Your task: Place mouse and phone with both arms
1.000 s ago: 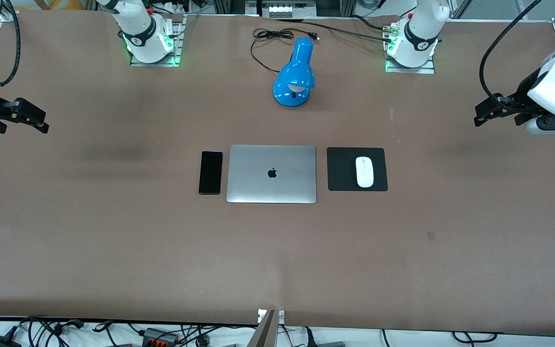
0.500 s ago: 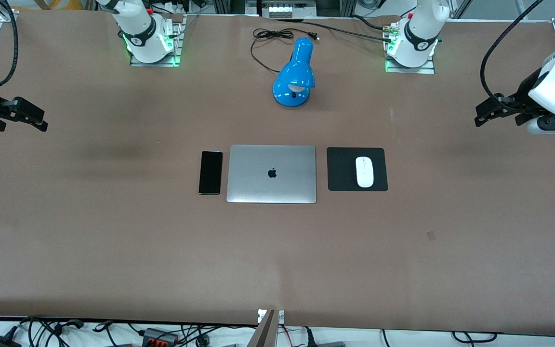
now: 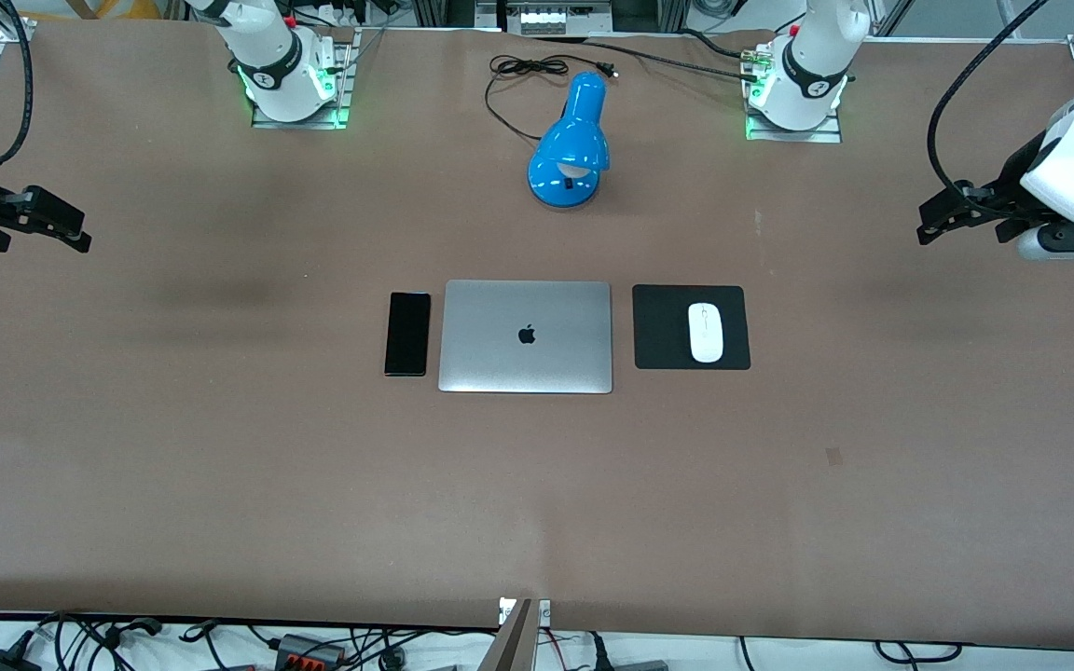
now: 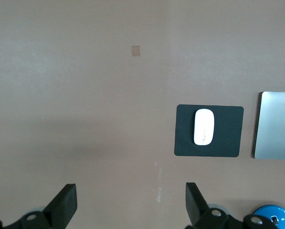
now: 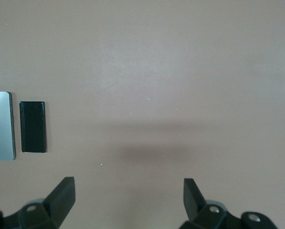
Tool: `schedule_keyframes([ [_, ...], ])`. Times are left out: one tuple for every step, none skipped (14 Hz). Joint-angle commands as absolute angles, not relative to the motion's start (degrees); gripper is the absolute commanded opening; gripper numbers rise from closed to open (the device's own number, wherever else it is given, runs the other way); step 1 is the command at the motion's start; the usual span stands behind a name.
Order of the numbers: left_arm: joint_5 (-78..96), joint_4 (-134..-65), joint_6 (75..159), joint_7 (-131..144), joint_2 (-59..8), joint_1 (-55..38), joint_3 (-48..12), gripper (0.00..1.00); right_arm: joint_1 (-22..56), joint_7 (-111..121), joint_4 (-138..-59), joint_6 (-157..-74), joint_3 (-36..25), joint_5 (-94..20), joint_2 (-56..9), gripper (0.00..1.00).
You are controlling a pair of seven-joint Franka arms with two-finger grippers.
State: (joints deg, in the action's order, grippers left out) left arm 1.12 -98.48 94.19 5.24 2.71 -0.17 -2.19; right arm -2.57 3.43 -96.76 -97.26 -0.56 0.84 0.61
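Observation:
The white mouse [image 3: 706, 332] lies on a square black mat [image 3: 663, 328] beside the closed silver laptop [image 3: 526, 336], toward the left arm's end; it also shows in the left wrist view [image 4: 204, 126]. The black phone [image 3: 407, 333] lies flat beside the laptop toward the right arm's end; it also shows in the right wrist view [image 5: 33, 126]. My left gripper [image 3: 936, 226] is open and empty, high over bare table at its own end [image 4: 131, 202]. My right gripper [image 3: 71, 233] is open and empty, high over bare table at its own end [image 5: 129, 200].
A blue desk lamp [image 3: 571, 144] lies farther from the front camera than the laptop, its black cord [image 3: 523, 67] coiled near the table edge. The arm bases [image 3: 287, 79] [image 3: 798, 84] stand along that edge. A small patch [image 3: 834, 455] marks the brown table.
The right gripper has drifted slightly toward its end of the table. The left gripper, mouse and phone have not moved.

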Motion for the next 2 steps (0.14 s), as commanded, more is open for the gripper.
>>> schedule_keyframes([
  [0.0, -97.82, 93.52, 4.13, 2.72, -0.09, -2.29, 1.0, -2.11, 3.52, -97.21, -96.5, -0.88, 0.7, 1.76, 1.0],
  [0.0, -97.82, 93.52, 4.04, 2.64, -0.09, -2.11, 1.0, -2.11, 3.52, -97.21, -96.5, -0.88, 0.7, 1.76, 1.0],
])
